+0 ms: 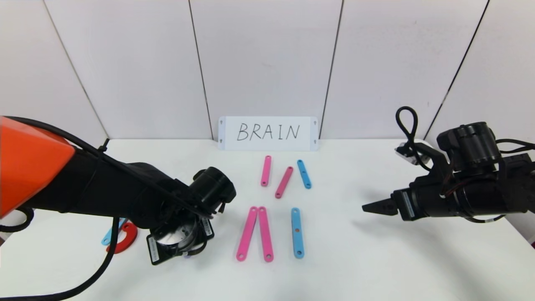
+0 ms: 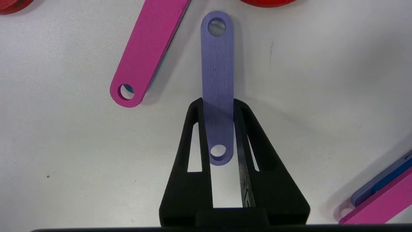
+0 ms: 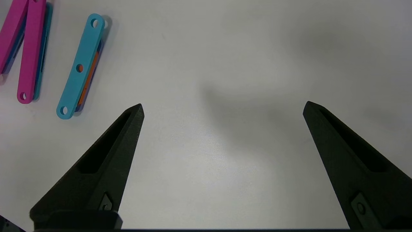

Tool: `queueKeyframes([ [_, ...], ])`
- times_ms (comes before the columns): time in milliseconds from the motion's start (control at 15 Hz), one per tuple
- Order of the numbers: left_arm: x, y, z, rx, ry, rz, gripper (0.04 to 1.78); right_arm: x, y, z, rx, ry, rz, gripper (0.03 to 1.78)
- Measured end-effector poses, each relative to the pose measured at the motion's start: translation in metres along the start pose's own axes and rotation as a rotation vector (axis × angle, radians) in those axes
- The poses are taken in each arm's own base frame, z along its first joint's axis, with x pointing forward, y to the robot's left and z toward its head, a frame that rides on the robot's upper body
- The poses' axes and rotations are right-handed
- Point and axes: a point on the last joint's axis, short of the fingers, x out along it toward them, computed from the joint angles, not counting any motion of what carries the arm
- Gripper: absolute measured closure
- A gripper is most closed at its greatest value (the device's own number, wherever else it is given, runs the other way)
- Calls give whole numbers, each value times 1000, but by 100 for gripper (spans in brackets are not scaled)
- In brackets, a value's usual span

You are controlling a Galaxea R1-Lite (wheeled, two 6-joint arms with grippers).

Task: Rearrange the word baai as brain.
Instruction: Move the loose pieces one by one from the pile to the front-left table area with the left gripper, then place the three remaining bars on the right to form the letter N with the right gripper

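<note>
- White tabletop (image 1: 376, 267) runs back to a panelled wall, where a handwritten BRAIN card (image 1: 268, 133) leans at the far edge.
- Right gripper (image 3: 222, 109) hovers near the right edge, fingers spread wide, holding nothing.
- Left gripper (image 2: 218, 104) points down near the front-left, clamped on a purple strip (image 2: 217, 64).
- Pink strips (image 1: 256, 233) and blue strips (image 1: 297, 232) lie mid-table; a red curve (image 1: 126, 238) sits near the left edge.

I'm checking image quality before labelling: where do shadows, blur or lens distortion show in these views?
Head view: wall seams run straight, no clear lens distortion; a soft shadow lies under the right gripper. Left wrist view: the purple strip between the left gripper fingers is sharp, casting a faint shadow. Right wrist view: broad diffuse shadows on the table; the blue strip looks straight.
</note>
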Motion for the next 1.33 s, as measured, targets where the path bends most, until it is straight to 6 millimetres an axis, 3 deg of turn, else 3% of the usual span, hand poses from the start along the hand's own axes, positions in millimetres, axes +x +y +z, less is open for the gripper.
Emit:
queueKeyframes([
  [267, 2, 0, 2, -5, -5, 0, 155, 1, 0, 0, -2, 2, 0, 8],
  [467, 2, 0, 3, -8, -10, -5, 142, 1, 0, -1, -2, 7, 1, 8],
  [667, 2, 0, 3, -9, -11, -6, 107, 2, 1, -1, -3, 9, 2, 8],
  [867, 1, -1, 3, -9, -10, -11, 54, 3, 1, -2, -4, 12, 4, 8],
  [1000, -1, -3, 3, -7, -10, -22, 29, 4, 2, -2, -5, 16, 4, 8],
  [1133, -3, -5, 4, -14, -17, -44, 14, 5, 2, -3, -6, 21, 4, 8],
  [1333, -6, -5, 4, -17, -18, -60, 9, 6, 2, -3, -7, 22, 4, 8],
])
